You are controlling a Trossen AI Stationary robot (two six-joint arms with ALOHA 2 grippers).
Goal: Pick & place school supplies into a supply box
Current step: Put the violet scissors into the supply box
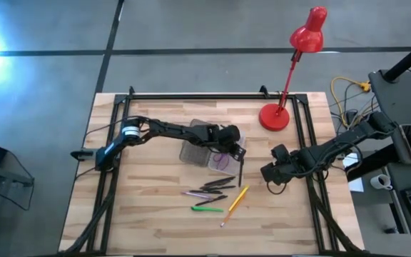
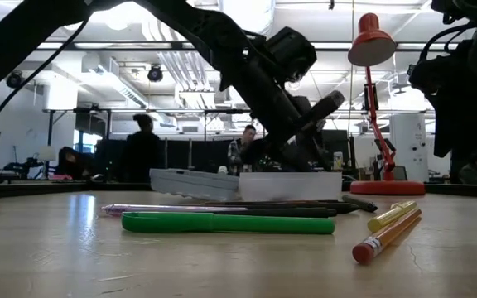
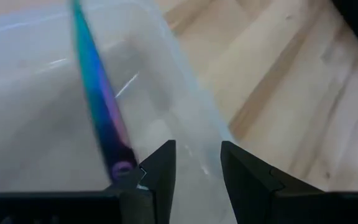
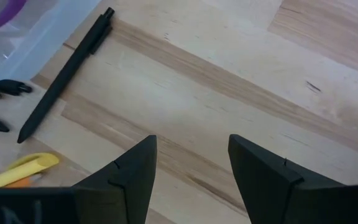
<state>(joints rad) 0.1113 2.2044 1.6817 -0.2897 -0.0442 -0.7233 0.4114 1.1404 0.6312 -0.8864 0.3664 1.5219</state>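
The translucent supply box (image 1: 198, 152) lies open mid-table, its ribbed lid (image 2: 193, 184) flat beside it. Purple-handled scissors (image 1: 225, 161) lie in it, and their shiny blade (image 3: 101, 106) shows in the left wrist view. My left gripper (image 3: 197, 168) is open over the box's right end, its fingers on either side of the box's wall (image 3: 185, 81). On the table nearer the front lie a black pen (image 1: 240, 171), several dark and pinkish pens (image 1: 209, 189), a green pen (image 1: 207, 208), a yellow pen and an orange pencil (image 1: 234, 205). My right gripper (image 1: 270, 175) hangs open right of them. My left gripper slants down into the box from the table's left. The outer side of one finger (image 3: 157, 171) stands right at the scissors' pivot (image 3: 122, 167). I cannot tell whether it touches the scissors or the box's wall.
A red desk lamp stands at the back right, its base (image 1: 275, 116) on the table. A black frame (image 1: 191, 95) runs along the table's far edge and sides. Bare wood (image 4: 241, 81) lies under my right gripper.
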